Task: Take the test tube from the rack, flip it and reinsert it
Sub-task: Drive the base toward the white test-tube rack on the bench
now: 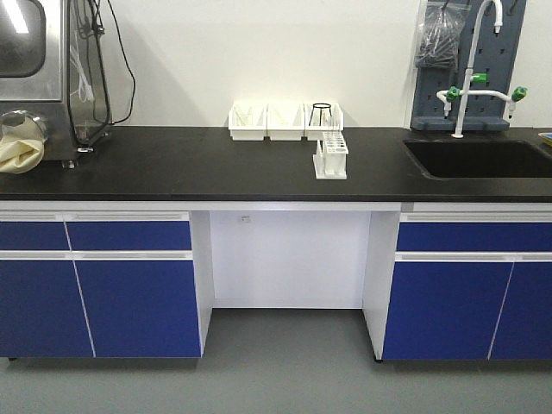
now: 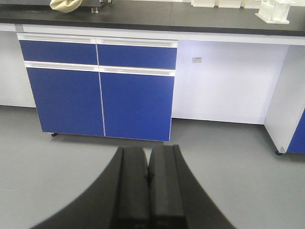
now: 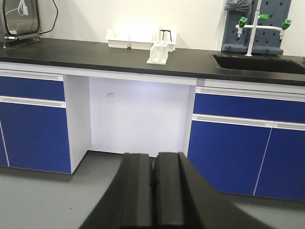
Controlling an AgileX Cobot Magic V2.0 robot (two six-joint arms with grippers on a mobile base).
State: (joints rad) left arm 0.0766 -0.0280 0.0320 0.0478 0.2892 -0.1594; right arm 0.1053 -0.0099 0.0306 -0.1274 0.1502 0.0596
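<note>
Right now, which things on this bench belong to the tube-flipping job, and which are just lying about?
Job:
small white plastic test tube rack
clear tubes standing in it

Lying about:
three white open-front bins
black sink basin
white tap with green handles
cream crumpled material at far left

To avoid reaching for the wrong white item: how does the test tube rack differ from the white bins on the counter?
The rack is one narrow upright piece; the bins are three low, wide boxes in a row. The rack stands nearer the front edge of the counter; the bins sit behind it. Both are white and rest on that black counter.
</note>
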